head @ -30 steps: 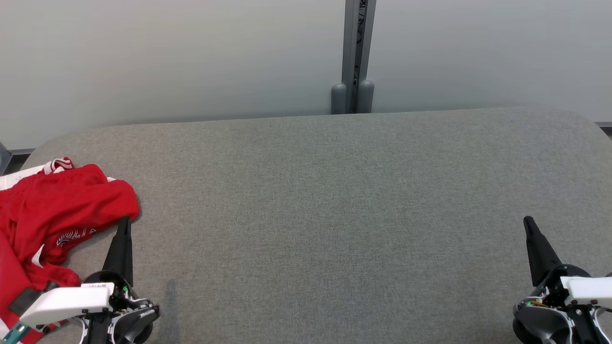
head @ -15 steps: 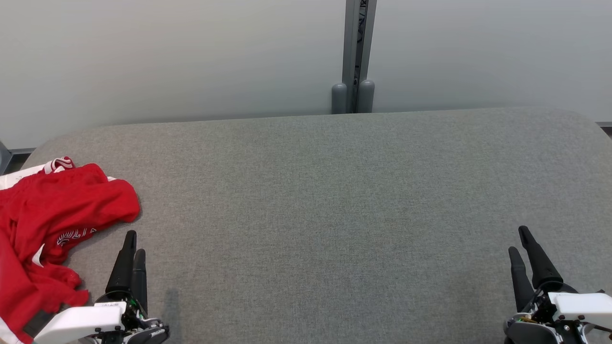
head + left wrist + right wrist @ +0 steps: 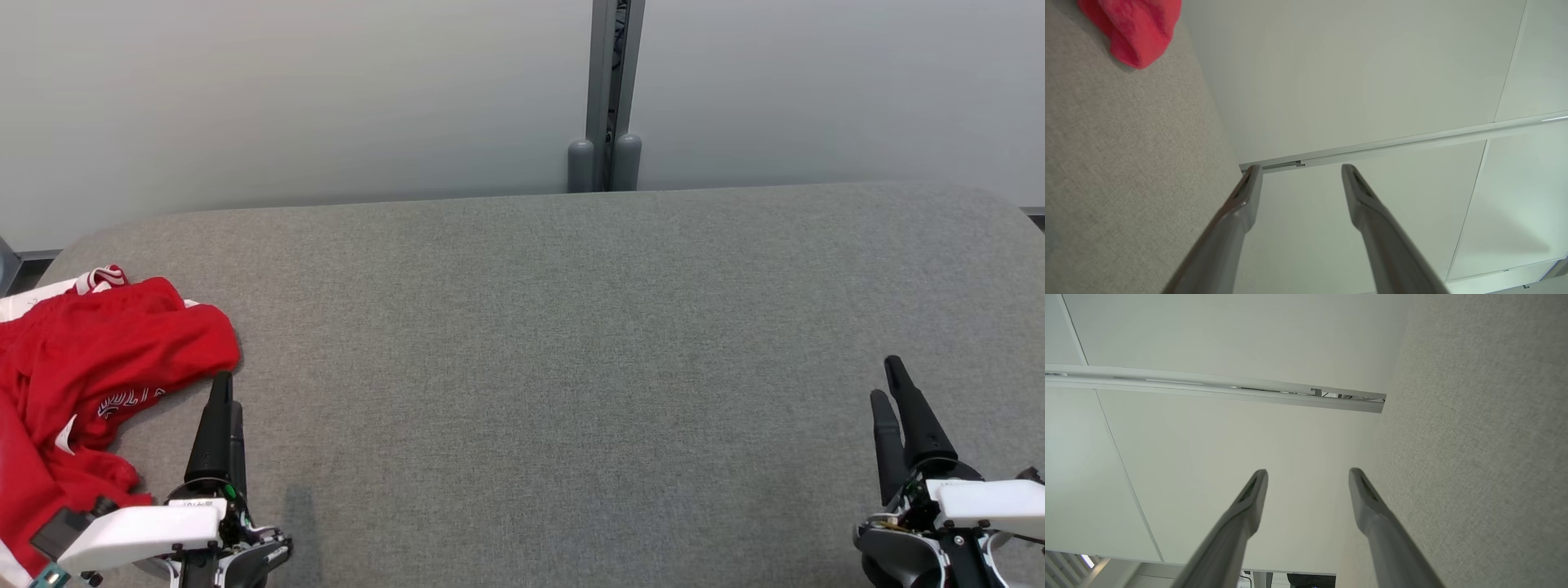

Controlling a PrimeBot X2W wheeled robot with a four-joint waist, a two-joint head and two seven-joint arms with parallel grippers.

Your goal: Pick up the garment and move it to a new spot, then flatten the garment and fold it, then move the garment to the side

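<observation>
On grey table, garment; beyond, post

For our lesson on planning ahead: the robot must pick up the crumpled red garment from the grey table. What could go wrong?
The red garment lies bunched in folds, so the open left gripper beside it may pinch several layers. It sits by the table's left edge and might slip off. The open right gripper is far off, so a one-handed lift seems likely.
</observation>
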